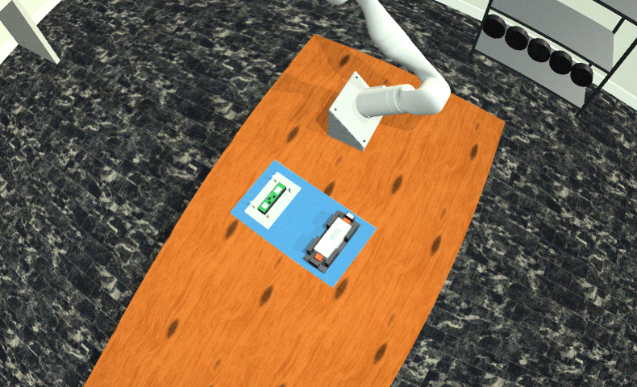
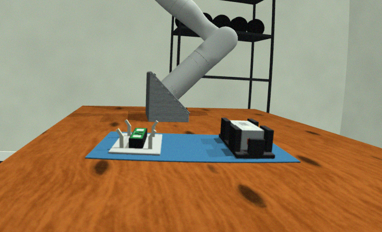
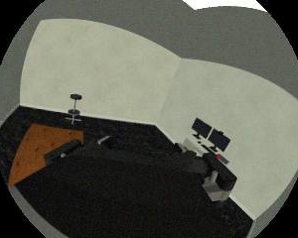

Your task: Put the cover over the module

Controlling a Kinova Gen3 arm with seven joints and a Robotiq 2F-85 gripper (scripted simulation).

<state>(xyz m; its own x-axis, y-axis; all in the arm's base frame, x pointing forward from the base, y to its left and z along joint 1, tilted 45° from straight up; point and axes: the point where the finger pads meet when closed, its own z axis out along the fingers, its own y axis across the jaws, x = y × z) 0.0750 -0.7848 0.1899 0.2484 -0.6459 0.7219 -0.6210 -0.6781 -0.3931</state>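
Observation:
The white cover (image 1: 333, 238) (image 2: 252, 137) sits upright in the dark holder (image 1: 325, 268) (image 2: 255, 155), between its raised blocks. Orange parts show at both ends of the cover in the top view. The module (image 1: 271, 198) (image 2: 138, 138), black with a green top, stands uncovered on the white base plate (image 1: 267, 223) (image 2: 135, 151), between white upright clips that lean outward. My gripper (image 3: 142, 147) is open and empty in the wrist view, facing the room. It is outside the top and exterior views, well away from the cover and module.
A blue mat (image 1: 297, 215) (image 2: 187, 146) bears the base plate at one end and the holder at the other. The arm's wedge-shaped mount (image 1: 346, 124) (image 2: 164, 106) stands behind the mat on the wooden table (image 1: 226, 306) (image 2: 158, 198). A shelf rack stands beyond the table.

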